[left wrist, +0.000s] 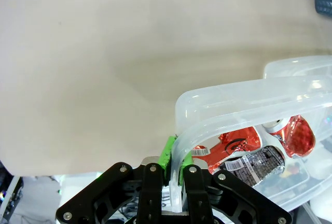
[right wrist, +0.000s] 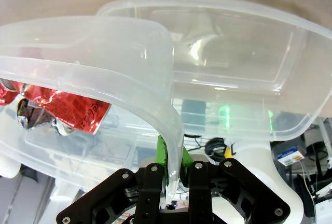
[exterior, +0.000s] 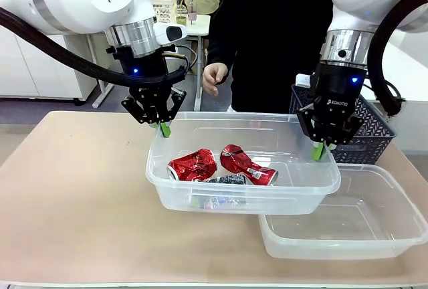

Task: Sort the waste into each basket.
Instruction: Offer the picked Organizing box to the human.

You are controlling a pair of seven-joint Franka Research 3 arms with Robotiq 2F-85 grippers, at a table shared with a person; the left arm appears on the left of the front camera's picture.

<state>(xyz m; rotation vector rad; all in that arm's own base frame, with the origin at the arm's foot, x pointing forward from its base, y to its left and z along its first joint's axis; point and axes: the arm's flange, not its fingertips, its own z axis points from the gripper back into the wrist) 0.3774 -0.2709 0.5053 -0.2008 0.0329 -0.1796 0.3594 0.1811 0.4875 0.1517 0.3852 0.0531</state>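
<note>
On the table (exterior: 80, 188) are two clear tubs. The upper tub (exterior: 200, 199) is lifted with one end over the empty lower tub (exterior: 374, 239). A dark lattice basket (exterior: 371, 135) stands behind them. The left gripper (exterior: 162, 126) is clamped on the upper tub's rim at one end and the right gripper (exterior: 321, 150), marked "ROBOTIQ", on the other end. Inside lie two crushed red cans (exterior: 194, 165) and a crushed silver-and-black can (exterior: 224, 180) with a barcode label; its print is unreadable.
</note>
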